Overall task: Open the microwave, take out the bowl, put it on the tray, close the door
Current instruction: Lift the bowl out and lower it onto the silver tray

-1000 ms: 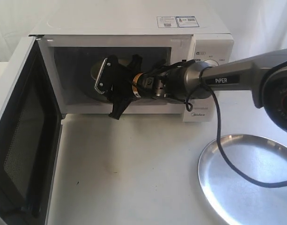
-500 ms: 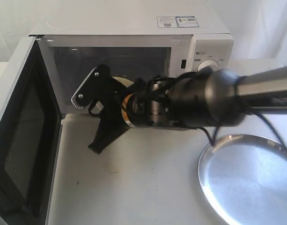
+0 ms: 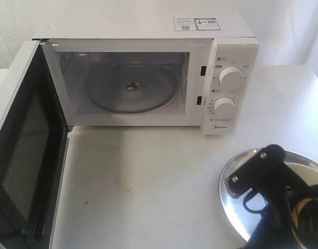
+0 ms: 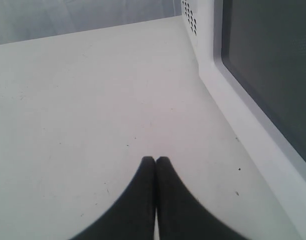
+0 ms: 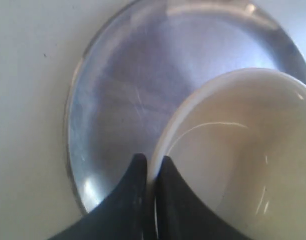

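White table (image 3: 148,181) fills most of the exterior view, with a pale wall behind it. One microwave (image 3: 143,28) stands at the upper middle of the frame. Its door (image 3: 24,150) is swung wide open along the left edge, so the inside is free to reach. Only the one clear glass plate (image 3: 130,93) lies inside, and no bowl is on it. Two round dials, upper (image 3: 232,77) and lower (image 3: 224,106), sit on the panel at the right of the opening.

One silver tray (image 5: 118,95) lies at the lower right of the exterior view, well apart from the microwave. The right gripper (image 5: 152,161) hangs over it. Its two fingers are pinched on the rim of the one cream bowl (image 5: 232,150), one finger inside the rim and one outside. This seems a sensible hold for a thin wall with no handle. The bowl is over the tray, inside the tray's rim. Whether its bottom already touches the metal, the pictures do not show.

The left gripper (image 4: 155,160) has its fingers pressed together with nothing between them. It is well above the table, just beside the open door. It is probably kept there, out of the other arm's way, to push the door shut once the bowl is set down.
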Tool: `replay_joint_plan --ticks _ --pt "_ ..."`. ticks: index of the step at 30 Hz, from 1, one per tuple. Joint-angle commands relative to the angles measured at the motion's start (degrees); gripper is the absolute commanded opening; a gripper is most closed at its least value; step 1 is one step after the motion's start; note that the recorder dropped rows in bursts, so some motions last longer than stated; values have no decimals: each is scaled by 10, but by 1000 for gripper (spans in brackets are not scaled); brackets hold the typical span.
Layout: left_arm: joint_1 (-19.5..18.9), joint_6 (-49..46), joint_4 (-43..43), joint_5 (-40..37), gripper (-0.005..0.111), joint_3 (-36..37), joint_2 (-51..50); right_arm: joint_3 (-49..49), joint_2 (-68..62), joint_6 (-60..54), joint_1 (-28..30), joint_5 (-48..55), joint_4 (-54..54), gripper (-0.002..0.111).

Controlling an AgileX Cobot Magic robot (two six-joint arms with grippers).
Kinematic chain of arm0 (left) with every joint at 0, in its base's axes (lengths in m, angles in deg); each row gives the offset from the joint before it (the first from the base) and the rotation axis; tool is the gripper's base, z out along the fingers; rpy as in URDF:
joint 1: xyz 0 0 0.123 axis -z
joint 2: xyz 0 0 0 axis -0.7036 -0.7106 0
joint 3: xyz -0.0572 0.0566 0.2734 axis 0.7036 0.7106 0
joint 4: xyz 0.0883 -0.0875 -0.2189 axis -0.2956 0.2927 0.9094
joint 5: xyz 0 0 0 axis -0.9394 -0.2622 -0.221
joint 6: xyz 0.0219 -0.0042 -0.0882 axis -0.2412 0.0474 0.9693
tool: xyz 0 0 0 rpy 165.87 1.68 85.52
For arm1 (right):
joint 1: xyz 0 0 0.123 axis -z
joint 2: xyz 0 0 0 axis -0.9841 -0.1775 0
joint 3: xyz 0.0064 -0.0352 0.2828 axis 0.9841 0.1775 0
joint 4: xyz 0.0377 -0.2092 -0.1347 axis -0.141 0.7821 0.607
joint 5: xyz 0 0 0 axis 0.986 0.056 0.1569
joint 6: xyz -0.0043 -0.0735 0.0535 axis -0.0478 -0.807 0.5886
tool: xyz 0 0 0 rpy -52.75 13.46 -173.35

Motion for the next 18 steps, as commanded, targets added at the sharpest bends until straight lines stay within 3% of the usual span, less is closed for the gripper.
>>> replay_joint_plan --ticks 1,7,11,14,18 --pt "0 4 2 0 0 -1 1 39 2 47 -1 -5 27 0" --pt "0 4 2 0 0 -1 1 67 2 59 -1 -38 54 0" --pt "0 4 2 0 0 -1 1 73 2 138 -1 -35 147 3" --pt "0 4 2 0 0 -1 1 76 2 207 -1 -34 201 11" --pt "0 4 2 0 0 -1 1 78 2 217 -1 -53 199 28"
